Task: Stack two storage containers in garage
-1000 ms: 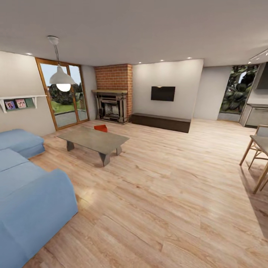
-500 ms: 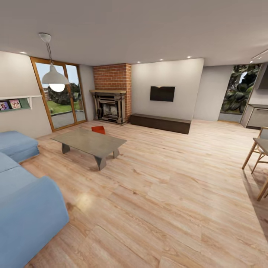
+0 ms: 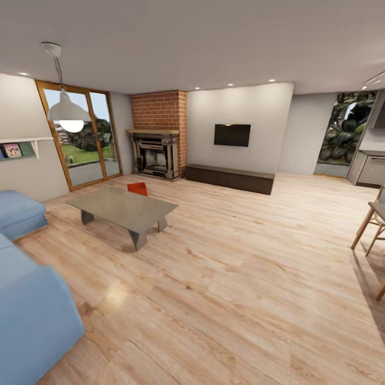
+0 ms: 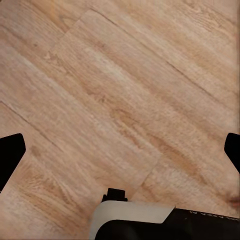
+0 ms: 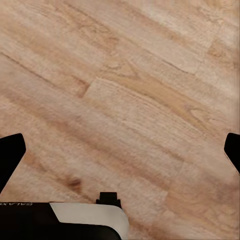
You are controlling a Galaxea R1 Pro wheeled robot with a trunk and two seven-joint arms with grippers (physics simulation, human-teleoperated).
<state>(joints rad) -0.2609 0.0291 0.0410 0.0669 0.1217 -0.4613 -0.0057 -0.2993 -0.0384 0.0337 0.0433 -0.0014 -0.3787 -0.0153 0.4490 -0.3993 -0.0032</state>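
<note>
I am in the living room, on its light wood plank floor (image 3: pixel 224 278). One orange-red storage container (image 3: pixel 137 188) stands on the floor just behind the far edge of the grey coffee table (image 3: pixel 123 206), partly hidden by it. It is several metres ahead, at the left. My left gripper (image 4: pixel 120 155) is open over bare planks, with its black fingertips (image 4: pixel 10 152) far apart. Above the same flooring my right gripper (image 5: pixel 120 155) is open too and holds nothing. The garage is out of view.
A blue corner sofa (image 3: pixel 29 315) takes up the near left. Behind the table are wood-framed glass doors (image 3: pixel 80 139), a brick fireplace (image 3: pixel 158 152) and a low dark bench (image 3: pixel 230 177) under a wall screen. Wooden chair legs (image 3: pixel 369 230) stand at the right edge.
The whole head view has shifted: the sofa, table, lamp and container have slid left in the picture, so the camera has moved. Nothing in the room itself has moved.
</note>
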